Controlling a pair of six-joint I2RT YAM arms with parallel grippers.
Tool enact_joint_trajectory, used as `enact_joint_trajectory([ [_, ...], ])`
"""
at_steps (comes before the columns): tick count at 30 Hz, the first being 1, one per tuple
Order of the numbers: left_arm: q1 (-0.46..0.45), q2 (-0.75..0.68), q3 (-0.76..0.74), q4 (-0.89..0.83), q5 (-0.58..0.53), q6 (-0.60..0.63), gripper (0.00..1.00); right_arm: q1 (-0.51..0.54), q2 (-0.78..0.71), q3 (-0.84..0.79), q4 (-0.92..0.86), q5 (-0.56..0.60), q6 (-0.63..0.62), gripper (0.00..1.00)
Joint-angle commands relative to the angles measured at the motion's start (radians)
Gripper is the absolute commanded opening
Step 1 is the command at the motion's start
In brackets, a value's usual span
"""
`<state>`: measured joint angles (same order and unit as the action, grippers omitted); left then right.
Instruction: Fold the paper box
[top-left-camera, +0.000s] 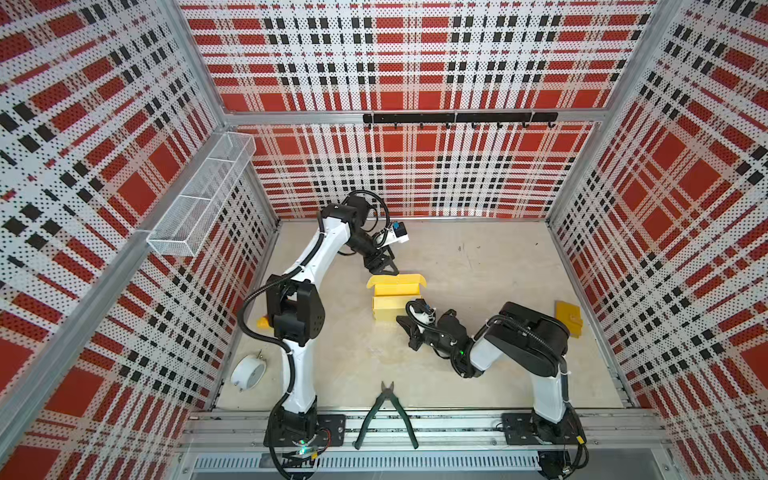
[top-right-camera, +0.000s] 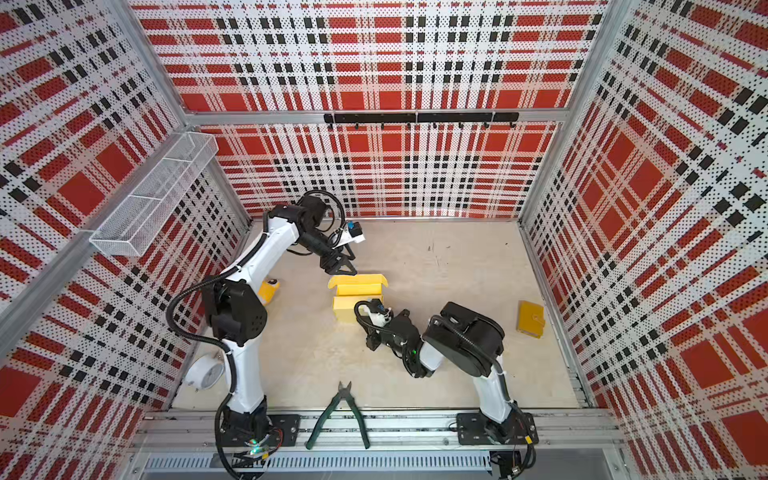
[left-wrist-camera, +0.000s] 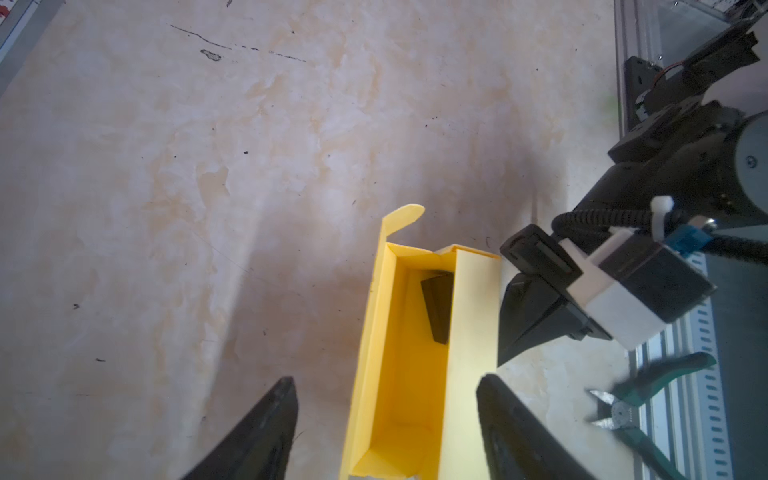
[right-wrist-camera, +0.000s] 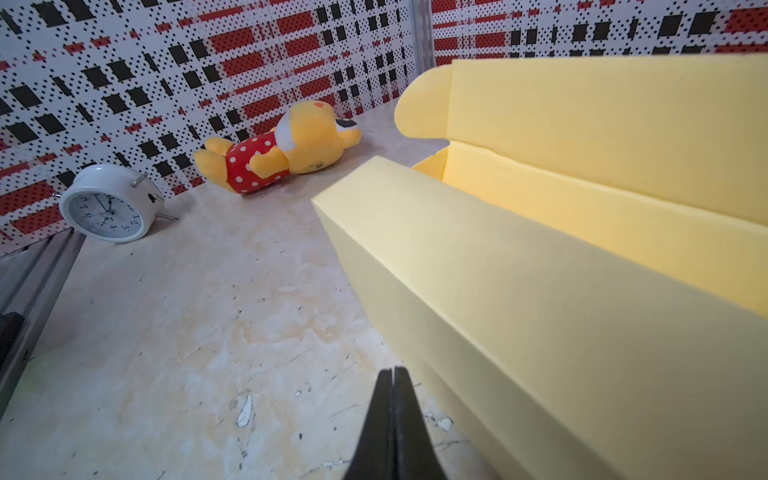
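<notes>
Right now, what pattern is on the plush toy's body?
Red with white polka dots on the plush toy, clearest in the right wrist view.

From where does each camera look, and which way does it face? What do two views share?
Both top views: high over the front rail, looking down at the table; left arm and right arm show whole.
Left wrist: above the box, looking down into it; its open left claw frames it.
Right wrist: low beside the box, facing the toy and clock; its shut right claw shows.
Shared: both wrist views show the box; the left one also shows the right claw.
</notes>
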<state>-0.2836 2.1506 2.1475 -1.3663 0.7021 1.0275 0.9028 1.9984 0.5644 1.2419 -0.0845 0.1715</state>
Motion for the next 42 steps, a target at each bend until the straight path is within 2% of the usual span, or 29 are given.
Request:
enact_joint_trajectory([
  [1,-0.012,0.140,0.110,-0.263,-0.006,0.141,0.70,0.001,0.013,0.015,0.088,0.005,0.006,0.00],
  [3,-0.013,0.164,0.112,-0.313,-0.002,0.176,0.70,-0.001,0.017,0.015,0.093,0.014,0.007,0.00],
  [8,-0.013,0.162,0.049,-0.310,-0.020,0.191,0.70,-0.007,0.047,0.026,0.127,0.022,0.022,0.00],
  [13,-0.069,0.113,-0.012,-0.366,-0.001,0.241,0.70,-0.022,0.066,0.029,0.168,0.038,0.055,0.00],
  [25,-0.125,-0.036,-0.277,-0.225,-0.106,0.219,0.67,-0.042,0.052,0.058,0.177,0.022,0.113,0.00],
  [30,-0.129,-0.064,-0.357,-0.098,-0.142,0.148,0.60,-0.045,0.033,0.053,0.177,0.017,0.116,0.00],
  [42,-0.122,-0.054,-0.385,-0.045,-0.161,0.144,0.62,-0.058,0.013,0.099,0.146,-0.006,0.129,0.00],
])
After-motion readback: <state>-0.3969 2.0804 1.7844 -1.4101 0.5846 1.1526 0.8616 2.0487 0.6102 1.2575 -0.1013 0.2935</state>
